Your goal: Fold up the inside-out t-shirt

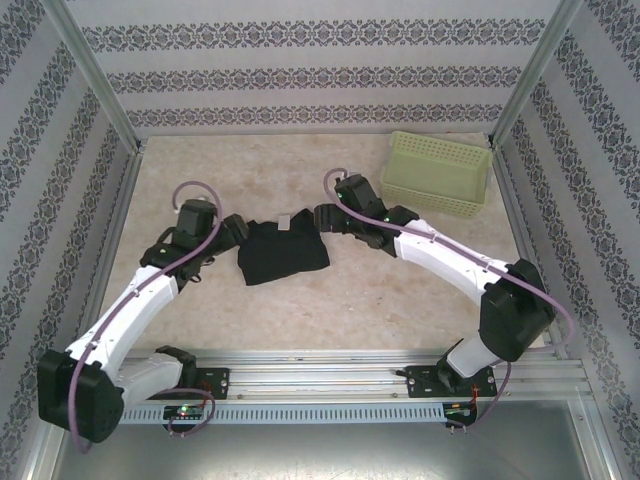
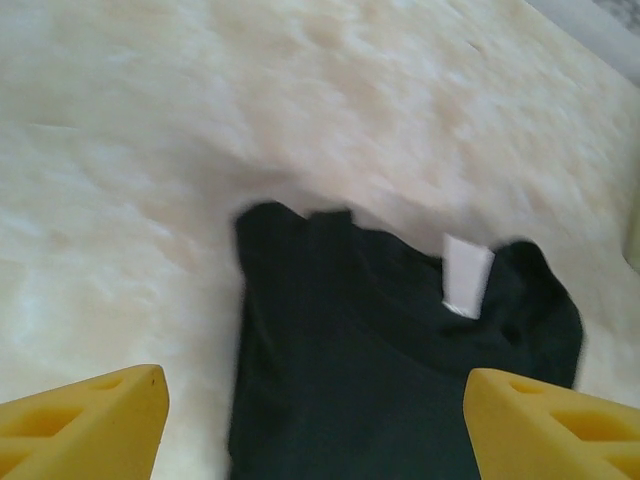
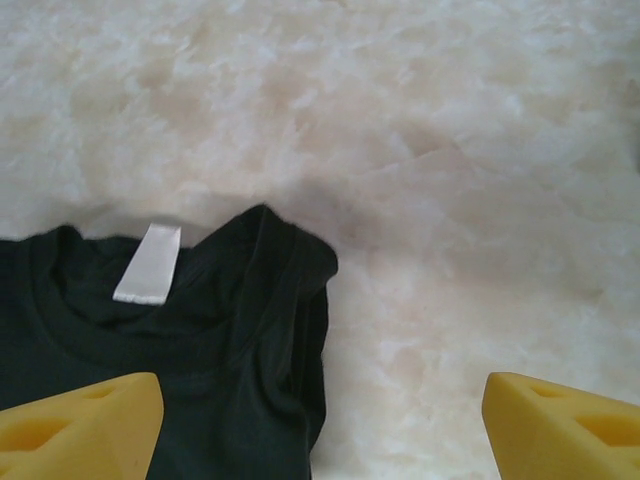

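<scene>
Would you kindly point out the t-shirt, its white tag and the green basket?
t-shirt [image 1: 282, 255], top external view, middle of the fabric.
white tag [image 3: 148, 262], right wrist view, tag's centre.
green basket [image 1: 430, 197], top external view, near wall.

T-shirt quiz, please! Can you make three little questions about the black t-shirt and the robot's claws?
1. True or false: the black t-shirt lies inside the pale green basket.
2. What colour is the tag at its collar?
3. The left claw and right claw are: A) open, B) shut on the shirt, C) shut on the basket.
Key: 1 false; 2 white; 3 A.
</scene>
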